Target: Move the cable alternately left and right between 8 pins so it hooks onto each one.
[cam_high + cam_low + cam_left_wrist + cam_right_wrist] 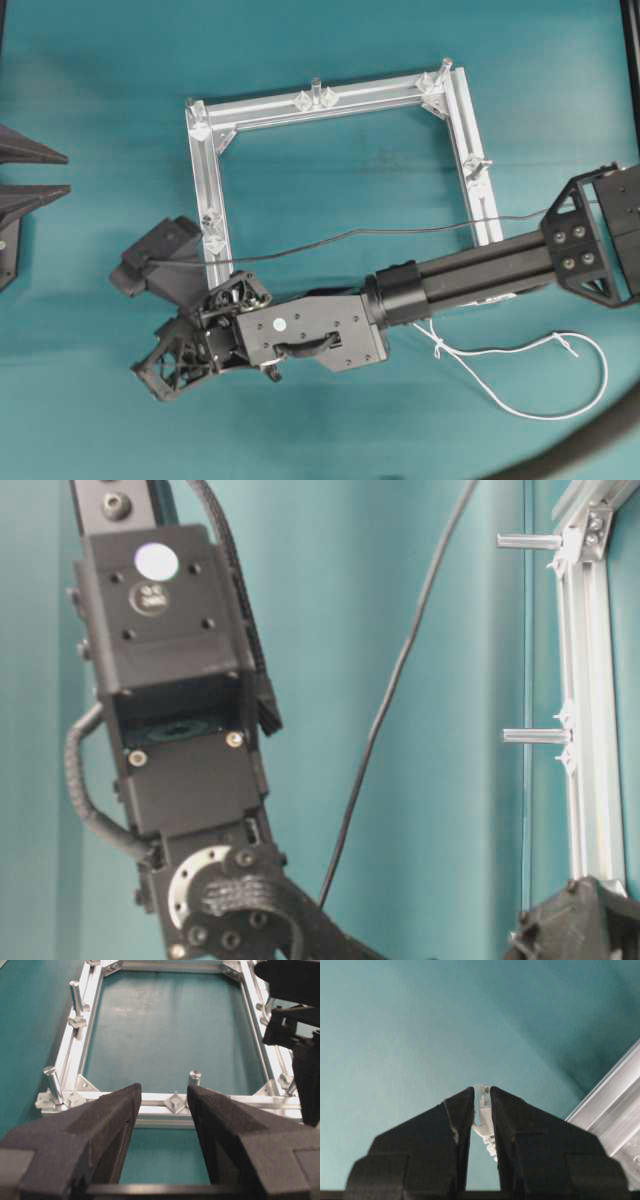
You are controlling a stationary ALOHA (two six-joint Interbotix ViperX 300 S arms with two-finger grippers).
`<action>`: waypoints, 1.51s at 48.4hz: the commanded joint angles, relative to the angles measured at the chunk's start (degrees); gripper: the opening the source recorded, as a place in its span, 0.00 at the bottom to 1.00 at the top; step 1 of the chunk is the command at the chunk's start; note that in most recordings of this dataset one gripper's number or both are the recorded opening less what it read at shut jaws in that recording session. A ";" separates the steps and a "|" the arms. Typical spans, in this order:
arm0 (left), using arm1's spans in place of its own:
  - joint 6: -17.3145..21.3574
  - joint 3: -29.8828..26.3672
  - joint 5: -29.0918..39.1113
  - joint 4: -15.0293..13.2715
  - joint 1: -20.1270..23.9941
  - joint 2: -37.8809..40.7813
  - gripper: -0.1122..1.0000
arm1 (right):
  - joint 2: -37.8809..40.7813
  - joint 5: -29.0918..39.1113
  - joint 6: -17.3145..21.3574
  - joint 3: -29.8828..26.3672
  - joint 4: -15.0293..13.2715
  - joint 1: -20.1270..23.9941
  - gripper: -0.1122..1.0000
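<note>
White cable (482, 1110) tab between right hand (481, 1091) fingers (462, 1110).

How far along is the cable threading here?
Barely started. Done: right gripper is shut on the cable end. In hand: it reaches across to the frame's lower-left corner. Left: no visible pin carries cable; most lies loose off the frame.

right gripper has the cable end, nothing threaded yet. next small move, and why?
Probably carry the cable's end to the nearest corner pin and lay the cable against it. The right gripper is shut on the cable's end, just outside the frame by its lower-left corner. The loose cable lies on the mat below the frame and touches no pin. The left gripper waits open.
</note>
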 commanded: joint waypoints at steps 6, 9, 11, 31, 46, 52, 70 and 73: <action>0.26 -0.62 -0.26 0.00 -0.09 0.44 0.59 | -1.58 1.76 7.47 -1.32 -4.75 -0.70 0.22; 0.26 -0.62 -0.18 0.00 -0.18 0.44 0.59 | -1.76 3.25 10.11 -1.05 -6.59 -0.62 0.22; 0.26 -0.62 -0.18 0.00 -0.09 0.44 0.59 | -1.93 4.31 11.43 -0.70 -7.38 -0.62 0.22; 0.26 -0.62 -0.18 0.00 -0.09 0.44 0.59 | -8.26 4.57 20.30 9.93 -11.78 -2.02 0.22; 0.26 -0.62 -0.18 0.00 -0.18 0.44 0.59 | -15.29 2.99 28.74 21.36 -15.56 -3.69 0.22; 0.26 -0.62 -0.18 0.00 -0.18 0.44 0.59 | -18.54 1.58 30.32 26.98 -15.64 -4.75 0.22; 0.26 -0.62 -0.18 0.00 -0.18 0.44 0.59 | -27.60 -12.13 27.07 43.95 -15.91 -11.95 0.22; 0.26 -0.62 -0.18 0.00 -0.09 0.35 0.59 | -27.77 -13.71 24.35 44.12 -15.91 -12.74 0.22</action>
